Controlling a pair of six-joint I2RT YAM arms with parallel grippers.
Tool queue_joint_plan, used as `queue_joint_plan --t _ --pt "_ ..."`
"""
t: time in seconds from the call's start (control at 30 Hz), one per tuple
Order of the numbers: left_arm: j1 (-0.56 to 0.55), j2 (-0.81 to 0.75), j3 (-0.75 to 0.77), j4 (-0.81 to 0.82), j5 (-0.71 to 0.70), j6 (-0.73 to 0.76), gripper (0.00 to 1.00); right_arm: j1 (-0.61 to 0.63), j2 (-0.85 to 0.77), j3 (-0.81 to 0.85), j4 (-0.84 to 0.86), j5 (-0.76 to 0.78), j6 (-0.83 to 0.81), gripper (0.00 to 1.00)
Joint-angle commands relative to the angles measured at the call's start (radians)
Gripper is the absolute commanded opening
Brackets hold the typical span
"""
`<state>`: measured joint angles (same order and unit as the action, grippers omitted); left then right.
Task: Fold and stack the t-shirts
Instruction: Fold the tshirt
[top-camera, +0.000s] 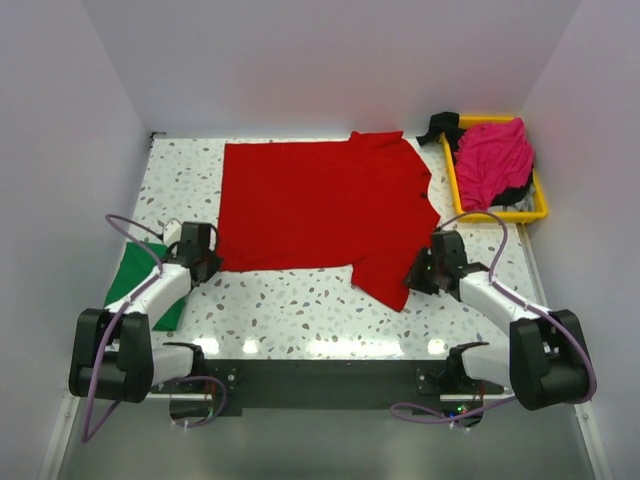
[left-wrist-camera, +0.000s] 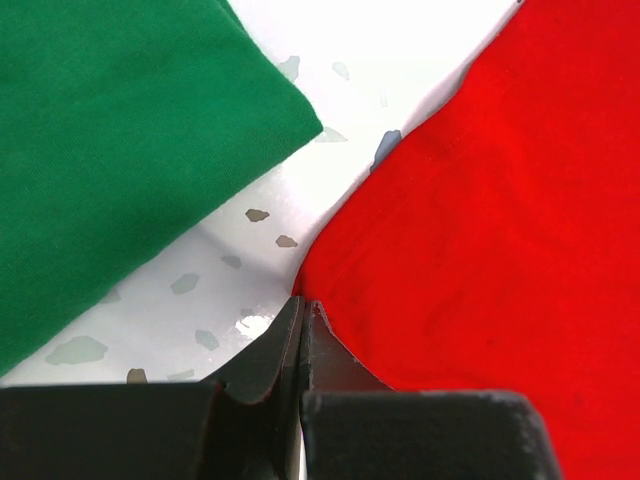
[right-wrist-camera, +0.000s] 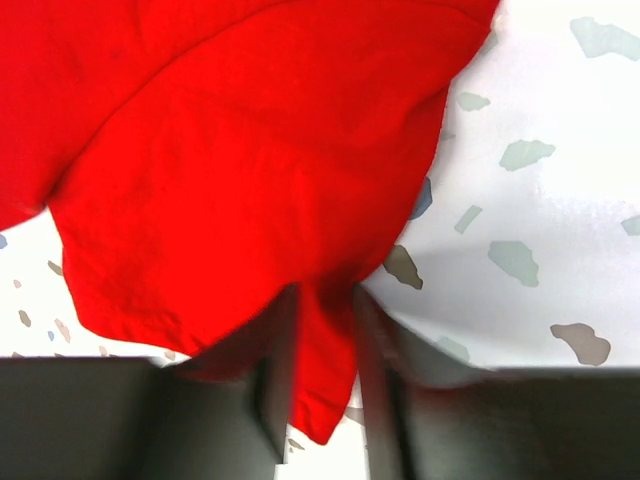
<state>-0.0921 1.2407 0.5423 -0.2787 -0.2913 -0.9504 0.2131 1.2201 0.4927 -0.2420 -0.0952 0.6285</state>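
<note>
The red t-shirt (top-camera: 320, 205) lies spread flat across the middle of the table. My left gripper (top-camera: 205, 255) is at its near left corner; in the left wrist view the jaws (left-wrist-camera: 302, 305) are closed tight, with the red hem (left-wrist-camera: 480, 230) running into their tips. My right gripper (top-camera: 428, 268) is at the shirt's near right sleeve; in the right wrist view (right-wrist-camera: 325, 335) a strip of red cloth (right-wrist-camera: 250, 180) lies between the closing fingers. The green t-shirt (top-camera: 135, 280) lies folded at the left edge and also shows in the left wrist view (left-wrist-camera: 120, 140). The magenta-pink t-shirt (top-camera: 492, 160) sits crumpled in the tray.
A yellow plastic tray (top-camera: 497, 215) stands at the back right, with dark cloth (top-camera: 440, 125) at its far end. White walls close in the table on the left, back and right. Speckled tabletop (top-camera: 290, 305) shows between the red shirt and the arm bases.
</note>
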Motion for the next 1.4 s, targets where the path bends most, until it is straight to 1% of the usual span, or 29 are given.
queue_joint_plan --t 0.0,0.07,0.1,0.17,0.2,0.23,0.63,0.77,0.9,0.93,1.2,1.3,1.37 --pt "0.005 -0.021 0.042 -0.005 -0.006 -0.001 0.0 0.009 0.007 -0.011 -0.022 0.026 0.005 0.27" --pt "0.008 -0.021 0.045 -0.011 -0.009 -0.001 0.0 0.008 0.001 -0.011 -0.023 0.02 0.007 0.2" --pt "0.009 -0.023 0.047 -0.014 -0.012 -0.001 0.0 0.006 0.001 -0.011 -0.029 0.018 0.005 0.13" --pt "0.014 -0.024 0.048 -0.027 -0.02 -0.004 0.0 0.006 -0.005 -0.009 -0.039 0.014 0.005 0.07" --pt "0.015 -0.023 0.048 -0.033 -0.023 -0.005 0.0 0.006 -0.013 -0.006 -0.049 0.008 0.005 0.02" --pt "0.017 -0.024 0.048 -0.039 -0.026 -0.007 0.0 0.008 -0.019 -0.006 -0.055 0.003 0.004 0.0" --pt "0.049 -0.07 0.018 -0.076 -0.042 -0.01 0.0 0.008 -0.168 0.001 -0.21 -0.037 -0.006 0.0" --pt "0.075 -0.093 0.007 -0.094 -0.045 -0.007 0.0 0.008 -0.218 -0.002 -0.255 -0.044 -0.007 0.0" --pt "0.092 -0.132 -0.001 -0.125 -0.042 -0.008 0.0 0.006 -0.261 0.004 -0.31 -0.058 -0.009 0.0" --pt "0.122 -0.139 -0.001 -0.138 -0.045 -0.008 0.0 0.006 -0.271 0.004 -0.318 -0.06 -0.007 0.0" --pt "0.138 -0.233 0.005 -0.204 -0.068 -0.004 0.0 0.008 -0.362 0.004 -0.425 -0.081 -0.021 0.0" --pt "0.138 -0.254 0.005 -0.22 -0.062 0.001 0.0 0.006 -0.399 -0.006 -0.436 -0.142 0.002 0.0" --pt "0.138 -0.264 0.002 -0.208 -0.054 0.012 0.0 0.009 -0.41 0.001 -0.424 -0.147 0.014 0.0"
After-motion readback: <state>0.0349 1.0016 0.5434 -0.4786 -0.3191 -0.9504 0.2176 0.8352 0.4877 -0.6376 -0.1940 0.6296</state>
